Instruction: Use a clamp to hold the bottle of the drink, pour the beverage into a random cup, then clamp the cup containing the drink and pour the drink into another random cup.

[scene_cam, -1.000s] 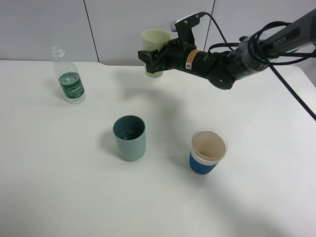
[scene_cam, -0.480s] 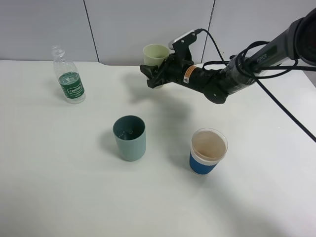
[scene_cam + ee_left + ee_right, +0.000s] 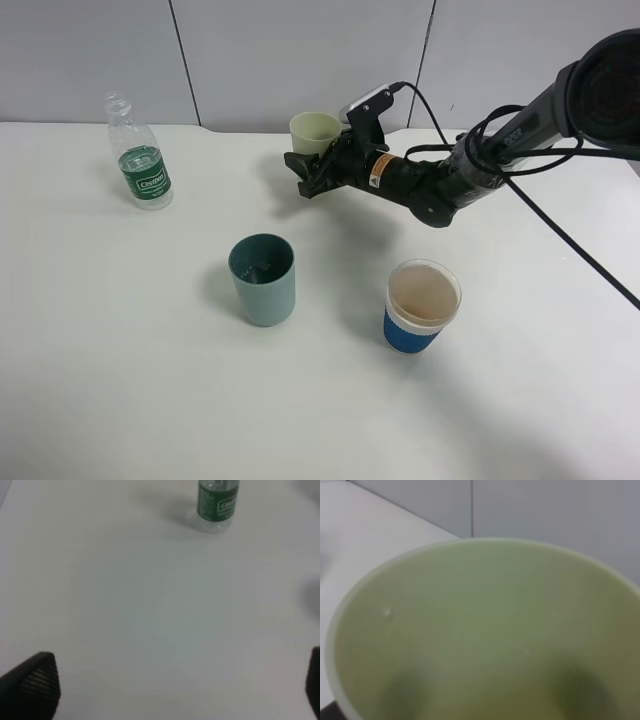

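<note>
1. Right now the right claw point(image 3: 312, 172) is pinching the pale green cup point(image 3: 315, 132) at the back of the table point(image 3: 120, 380).
2. Its arm point(image 3: 470, 170) is reaching low across toward the left.
3. That cup is standing upright, mouth up, filling the right wrist view point(image 3: 485, 635).
4. Meanwhile the left claw point(image 3: 175, 690) is sitting spread, away from the bottle point(image 3: 217, 502).

tabletop point(image 3: 120, 380): white, plain surface | wall panels point(image 3: 300, 50): pale grey, behind tabletop's far edge | dark vertical seams between panels
</note>
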Motion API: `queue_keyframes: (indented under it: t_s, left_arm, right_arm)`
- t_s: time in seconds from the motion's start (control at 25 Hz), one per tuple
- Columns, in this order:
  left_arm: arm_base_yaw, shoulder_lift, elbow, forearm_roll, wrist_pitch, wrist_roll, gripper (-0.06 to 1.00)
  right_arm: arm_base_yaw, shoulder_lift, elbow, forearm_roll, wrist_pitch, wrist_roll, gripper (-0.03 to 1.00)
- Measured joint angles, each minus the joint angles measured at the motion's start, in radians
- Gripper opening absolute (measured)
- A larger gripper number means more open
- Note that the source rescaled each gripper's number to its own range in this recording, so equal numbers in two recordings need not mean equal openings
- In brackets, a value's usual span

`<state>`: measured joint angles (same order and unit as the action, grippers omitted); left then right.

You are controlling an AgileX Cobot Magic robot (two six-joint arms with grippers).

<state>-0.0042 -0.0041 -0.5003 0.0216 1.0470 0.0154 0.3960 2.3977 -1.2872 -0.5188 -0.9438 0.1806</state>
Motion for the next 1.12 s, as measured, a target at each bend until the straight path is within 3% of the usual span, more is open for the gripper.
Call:
queue_keyframes:
  t_s: [0.52,0.56,0.72,0.76,0.88,1.12]
  left_arm:
    - [0.000,0.000,0.000,0.000,0.000,0.000,1.00]
    - [0.000,0.000,0.000,0.000,0.000,0.000,1.00]
    - [0.000,0.000,0.000,0.000,0.000,0.000,1.00]
    - [0.000,0.000,0.000,0.000,0.000,0.000,1.00]
    - [0.000,0.000,0.000,0.000,0.000,0.000,1.00]
    - [0.000,0.000,0.000,0.000,0.000,0.000,1.00]
  right_arm:
    - [0.000,0.002,0.000,0.003,0.016,0.000,0.02]
    - [0.000,0.002,0.000,0.003,0.025,0.000,0.11]
    - [0.000,0.003,0.000,0.003,0.054,0.000,0.79]
    - [0.000,0.003,0.000,0.003,0.054,0.000,0.87]
    - [0.000,0.001,0.000,0.001,0.056,0.002,0.97]
    - [0.003,-0.070,0.000,-0.049,0.143,0.148,1.00]
